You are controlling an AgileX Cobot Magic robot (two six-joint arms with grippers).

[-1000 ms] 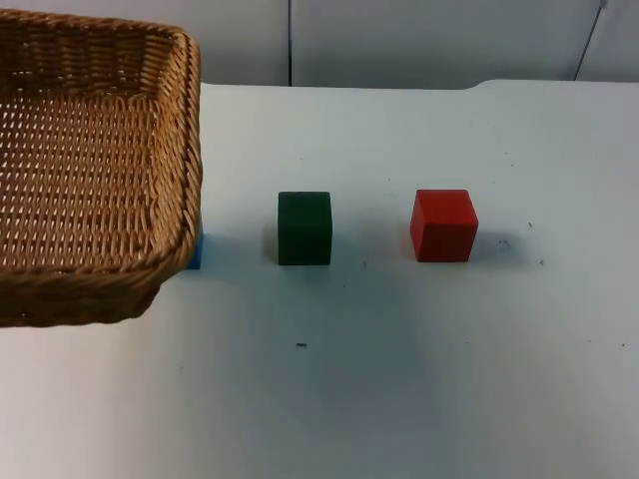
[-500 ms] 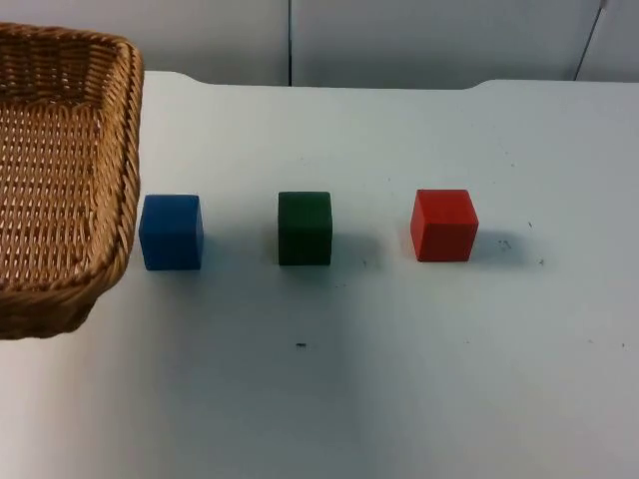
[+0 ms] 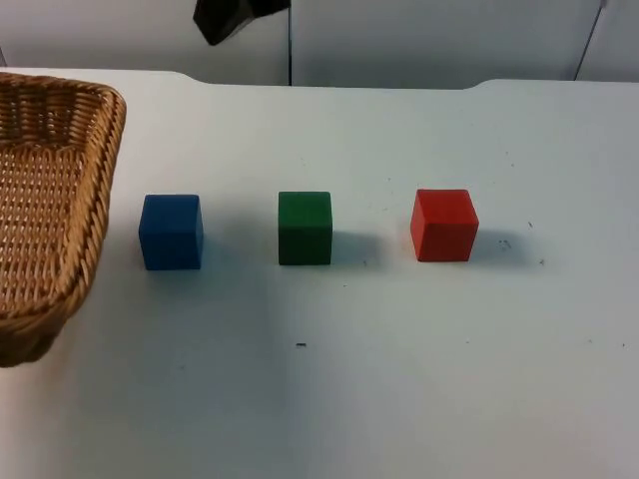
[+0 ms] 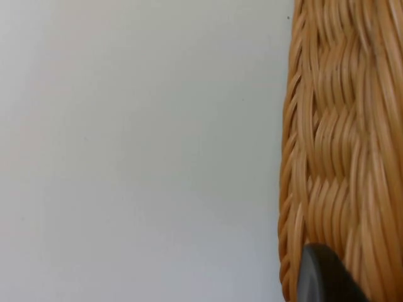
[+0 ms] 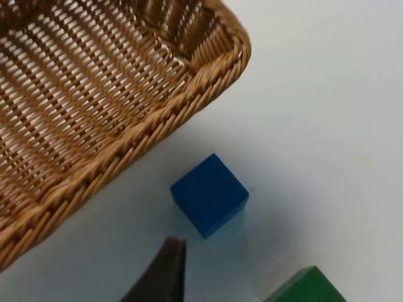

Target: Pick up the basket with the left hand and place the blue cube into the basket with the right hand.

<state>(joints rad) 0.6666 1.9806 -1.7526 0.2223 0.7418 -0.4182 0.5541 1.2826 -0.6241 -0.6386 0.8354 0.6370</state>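
Wicker basket: at the far left, my left pincer against its woven wall; whether clamped, I could not tell. Blue cube: on the white surface just right of the basket, apart from it. Green cube: next along. Red cube: furthest right. My right pincer: hung above, near the blue cube, touching nothing; its spread I could not tell.

- Blue cube: open surface on all sides.
- Basket near on one side, apart; green cube near on the other.
- Red cube beyond the green.
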